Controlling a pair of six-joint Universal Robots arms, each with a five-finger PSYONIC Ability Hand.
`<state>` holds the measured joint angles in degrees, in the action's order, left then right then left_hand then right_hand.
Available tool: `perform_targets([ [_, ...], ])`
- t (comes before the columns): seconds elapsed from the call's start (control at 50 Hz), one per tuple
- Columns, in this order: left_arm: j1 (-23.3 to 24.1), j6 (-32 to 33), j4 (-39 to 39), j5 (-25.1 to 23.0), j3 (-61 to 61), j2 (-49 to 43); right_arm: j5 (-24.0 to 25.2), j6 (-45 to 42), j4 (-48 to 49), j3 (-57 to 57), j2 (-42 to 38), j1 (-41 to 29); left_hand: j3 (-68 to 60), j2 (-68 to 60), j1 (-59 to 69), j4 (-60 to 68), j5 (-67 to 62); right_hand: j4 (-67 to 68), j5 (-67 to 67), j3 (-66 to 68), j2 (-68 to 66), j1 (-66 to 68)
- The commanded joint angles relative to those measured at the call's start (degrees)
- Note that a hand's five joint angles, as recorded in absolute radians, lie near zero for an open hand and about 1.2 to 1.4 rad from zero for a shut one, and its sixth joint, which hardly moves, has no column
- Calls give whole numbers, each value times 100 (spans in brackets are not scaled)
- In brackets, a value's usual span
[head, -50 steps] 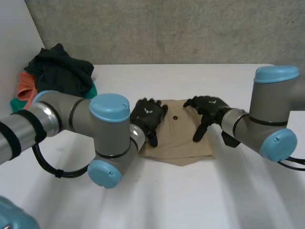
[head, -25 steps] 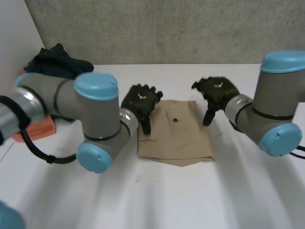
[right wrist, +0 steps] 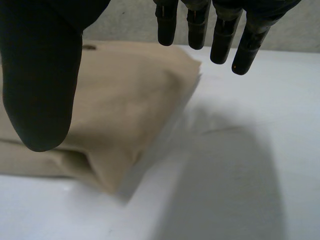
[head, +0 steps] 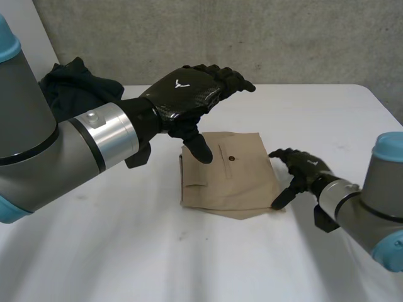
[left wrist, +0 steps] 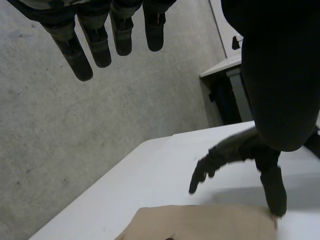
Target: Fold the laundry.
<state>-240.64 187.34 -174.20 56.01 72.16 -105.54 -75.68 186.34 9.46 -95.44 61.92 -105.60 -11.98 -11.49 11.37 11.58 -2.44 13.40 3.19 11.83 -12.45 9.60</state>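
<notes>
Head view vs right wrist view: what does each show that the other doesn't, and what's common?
Head: open left hand above the cloth, dark clothes pile at the table's far left.
Right wrist: the stacked layers at the cloth's corner, seen edge-on.
Both: the folded tan cloth, a button on the cloth, the open right hand, the white table.

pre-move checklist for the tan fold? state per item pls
1. Left hand free of cloth: ok, raised over the table, fingers straight.
2. Right hand holding nothing: ok, fingers straight, at the tan garment's near right corner.
3. Right thumb touching that corner: cannot tell.
4. Garment lying folded on the table: ok.
5. Layers flush: not ok, a lower layer sticks out at the near edge.
6. Dark laundry pile apart from the garment: ok.
</notes>
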Motion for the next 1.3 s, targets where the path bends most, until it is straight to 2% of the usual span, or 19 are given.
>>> perform_targets([
  [0.02,-1,-110,-8,76,-9,-37,18,52,258,175,-453,-215,9,-40,53,31,55,-340,-319,-183,245,40],
  [0.18,8,-101,-17,76,26,-46,88,52,363,552,-795,-347,9,-40,53,31,55,189,210,346,-284,569],
  [0.32,17,-101,-35,76,35,-55,71,43,337,1071,-1191,-391,42,-7,20,-2,88,2071,2092,2228,-2166,2451],
  [0.4,8,-101,-35,76,61,-72,44,25,319,1378,-1410,-400,42,-7,19,-2,88,4407,4428,4563,-4502,4787],
  [0.44,8,-92,-44,76,70,-72,35,17,311,1545,-1481,-391,59,10,3,-19,105,6339,6360,6495,-6434,6719],
  [0.46,8,-101,-52,68,70,-72,9,17,319,1598,-1516,-391,59,10,3,-19,105,6657,6678,6813,-6752,7037],
  [0.64,8,-101,-52,76,70,-81,-35,25,284,2082,-1481,-294,59,10,3,-19,105,6660,6681,6817,-6755,7040],
  [0.8,17,-92,-61,76,61,-81,18,-106,-40,3021,-1683,794,59,10,3,-19,105,6660,6681,6817,-6755,7040],
  [0.9,34,-92,-70,85,61,-90,35,-868,-662,4293,-2481,1524,59,10,3,-19,105,6660,6681,6817,-6755,7040],
  [1.04,43,-92,-70,85,61,-99,-44,-1688,-1692,6288,-3659,2069,59,10,3,-19,105,6660,6681,6817,-6755,7040],
  [1.2,52,-92,-70,94,61,-143,-132,-1986,-1825,7784,-4477,2632,59,10,3,-19,105,6660,6681,6817,-6755,7040],
  [1.3,61,-84,-70,94,70,-143,-228,-2522,-1869,8129,-4733,2712,59,10,3,-19,105,6660,6681,6817,-6755,7040],
])
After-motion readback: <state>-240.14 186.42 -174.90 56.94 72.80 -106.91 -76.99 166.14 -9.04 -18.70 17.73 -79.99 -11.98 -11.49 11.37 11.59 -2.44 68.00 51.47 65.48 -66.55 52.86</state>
